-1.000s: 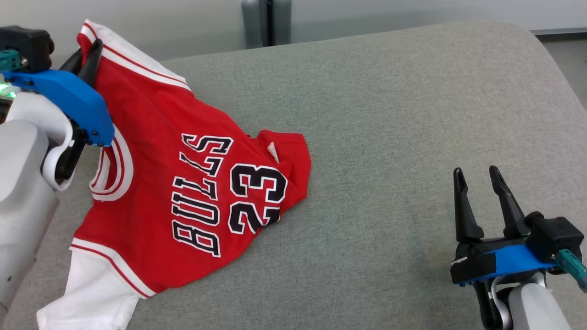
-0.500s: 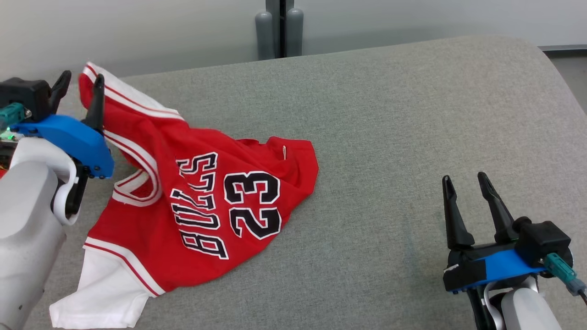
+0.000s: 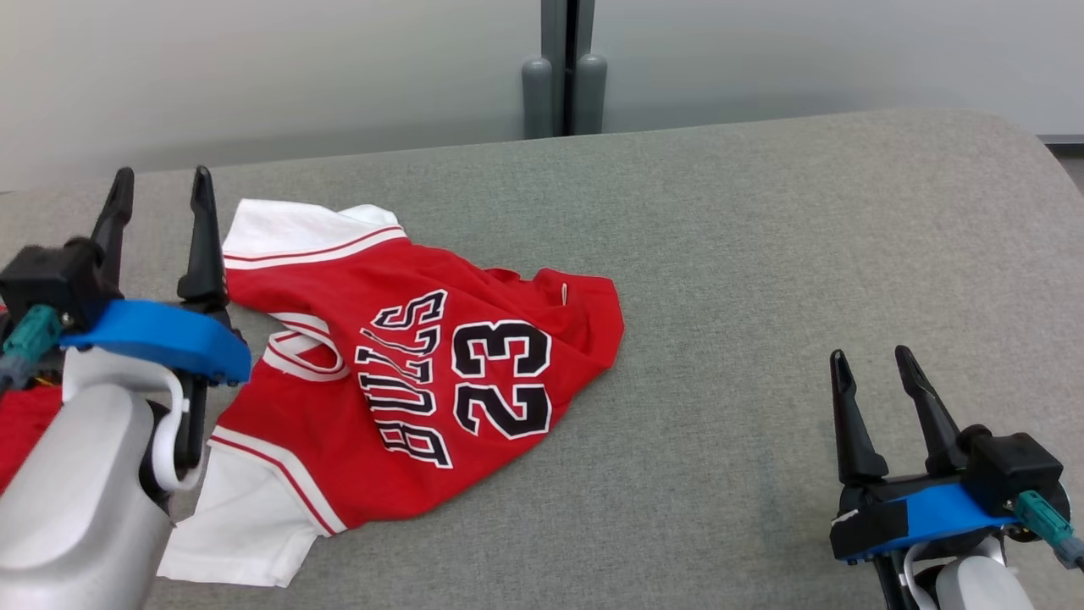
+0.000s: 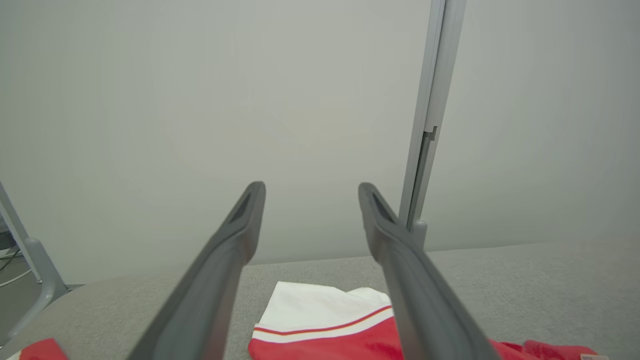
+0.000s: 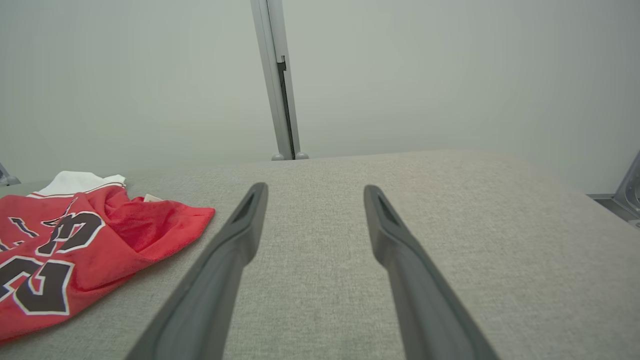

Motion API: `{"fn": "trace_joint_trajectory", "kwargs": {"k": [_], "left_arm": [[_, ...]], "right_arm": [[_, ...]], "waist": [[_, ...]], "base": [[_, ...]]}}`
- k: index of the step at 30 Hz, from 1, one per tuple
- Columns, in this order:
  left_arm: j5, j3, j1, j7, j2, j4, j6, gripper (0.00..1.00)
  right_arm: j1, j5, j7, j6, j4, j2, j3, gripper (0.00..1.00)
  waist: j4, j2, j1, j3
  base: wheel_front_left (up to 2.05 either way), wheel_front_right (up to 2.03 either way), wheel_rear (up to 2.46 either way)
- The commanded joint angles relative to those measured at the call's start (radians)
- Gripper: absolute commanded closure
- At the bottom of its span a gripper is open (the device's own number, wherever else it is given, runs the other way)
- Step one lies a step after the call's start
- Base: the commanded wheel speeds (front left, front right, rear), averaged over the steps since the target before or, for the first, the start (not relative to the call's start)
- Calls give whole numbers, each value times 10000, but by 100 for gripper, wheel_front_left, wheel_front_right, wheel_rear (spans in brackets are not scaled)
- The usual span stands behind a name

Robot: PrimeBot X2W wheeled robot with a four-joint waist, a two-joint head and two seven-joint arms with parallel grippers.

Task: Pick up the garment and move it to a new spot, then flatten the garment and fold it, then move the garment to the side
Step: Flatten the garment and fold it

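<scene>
Left gripper (image 3: 161, 182) is spread wide, nothing between its fingers, poised just beside the white sleeve of the red Bulls 23 jersey (image 3: 423, 373). The jersey lies rumpled, lettering up, on the left part of the grey padded table (image 3: 720, 254). Right gripper (image 3: 871, 360) is splayed as well, empty, well apart from the cloth. A grey post (image 3: 563, 68) stands behind the table, and a red scrap (image 3: 21, 424) peeks out by the left arm.

- Bright, even, soft light lies over the grey woven-fabric tabletop (image 3: 762, 254).
- A faint, soft-edged shadow hugs the red-and-white basketball jersey (image 3: 406, 381) at its 4 o'clock edge.
- In both wrist views the long dark fingers (image 4: 217, 280) blur towards 6 o'clock.
- The pale matte wall (image 4: 150, 100) dims at the corners, and the grey metal post (image 4: 430, 100) leans.
</scene>
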Motion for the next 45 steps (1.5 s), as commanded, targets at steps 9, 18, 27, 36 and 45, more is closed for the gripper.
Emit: {"fn": "trace_joint_trajectory", "kwargs": {"k": [9, 18, 27, 36, 45], "left_arm": [[2048, 2267, 2941, -29, -1256, -2552, 15, 0], [3531, 3443, 4612, -30, -2537, -3282, -307, 0], [4187, 4027, 5388, -30, -3243, -3241, -660, 0], [4705, 4543, 5856, -30, -3707, -3252, -969, 0], [5048, 4695, 5555, -31, -3945, -3041, -1299, 0]], "right_arm": [[262, -108, -39, 24, -9, -20, -38, 0], [477, -155, 103, 24, -59, -21, -60, 0], [617, -176, 209, 24, -145, -21, -37, 0], [706, -172, 233, 24, -97, -21, -74, 0], [282, -279, 406, 24, 80, -21, 12, 0]], "waist": [[549, 0, 1, -270], [876, 0, 1, -509], [966, 0, 1, -660], [1071, 0, 1, -731], [1401, 0, 1, -664]], "base": [[0, 0, 0], [0, 0, 0], [0, 0, 0], [0, 0, 0], [0, 0, 0]]}}
